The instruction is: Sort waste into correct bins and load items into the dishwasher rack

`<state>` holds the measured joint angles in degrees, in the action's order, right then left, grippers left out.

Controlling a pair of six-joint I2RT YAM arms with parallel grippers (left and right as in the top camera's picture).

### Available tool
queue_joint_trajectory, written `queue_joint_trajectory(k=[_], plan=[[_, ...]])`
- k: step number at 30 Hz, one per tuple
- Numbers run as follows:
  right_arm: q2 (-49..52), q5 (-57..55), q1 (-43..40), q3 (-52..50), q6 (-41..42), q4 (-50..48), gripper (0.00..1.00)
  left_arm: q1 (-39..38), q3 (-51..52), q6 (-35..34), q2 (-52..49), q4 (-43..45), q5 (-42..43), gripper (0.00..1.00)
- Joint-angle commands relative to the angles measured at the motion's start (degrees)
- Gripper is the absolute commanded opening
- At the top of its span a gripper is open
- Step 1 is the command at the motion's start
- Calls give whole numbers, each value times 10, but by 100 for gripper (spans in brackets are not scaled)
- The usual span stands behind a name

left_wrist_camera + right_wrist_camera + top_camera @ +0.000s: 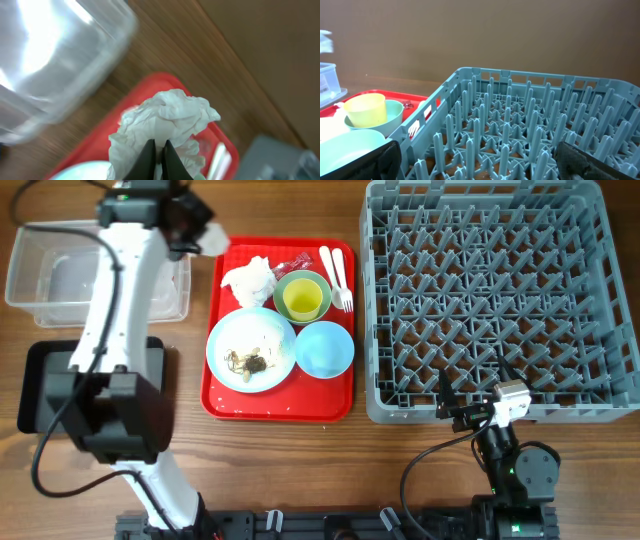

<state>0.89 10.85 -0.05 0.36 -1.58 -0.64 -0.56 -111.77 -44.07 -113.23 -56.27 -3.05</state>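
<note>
I see the crumpled white napkin (250,280) pinched at its edge; scraps (250,361) lie on the plate (276,332); cup (303,300) sits upright in the green bowl (281,290).

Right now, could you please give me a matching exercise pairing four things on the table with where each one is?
Things:
1 napkin
2 yellow cup
3 food scraps
4 fork

Places:
A on the blue plate
B in the green bowl
C pinched in the left gripper
D directly on the red tray, along the edge nearest the rack

Pairs: 1-C, 2-B, 3-A, 4-D
</note>
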Motion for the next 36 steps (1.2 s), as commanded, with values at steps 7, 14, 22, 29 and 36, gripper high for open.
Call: queue_joint_trajectory(k=[7,14,22,29,36], plan=[[-2,-5,-2,-1,2,-1,100,153,0,-34,-19,8,-69,100],[-2,-5,-2,-1,2,-1,100,192,0,-18,-27,0,60,100],[-2,-5,-2,-1,2,-1,100,109,0,-4,-28,-45,238,100],[-2,-5,-2,-1,2,-1,100,-14,1,-13,-31,-84,106,97],[-2,-5,-2,-1,2,-1,100,-101,2,-106,-58,-87,20,88]])
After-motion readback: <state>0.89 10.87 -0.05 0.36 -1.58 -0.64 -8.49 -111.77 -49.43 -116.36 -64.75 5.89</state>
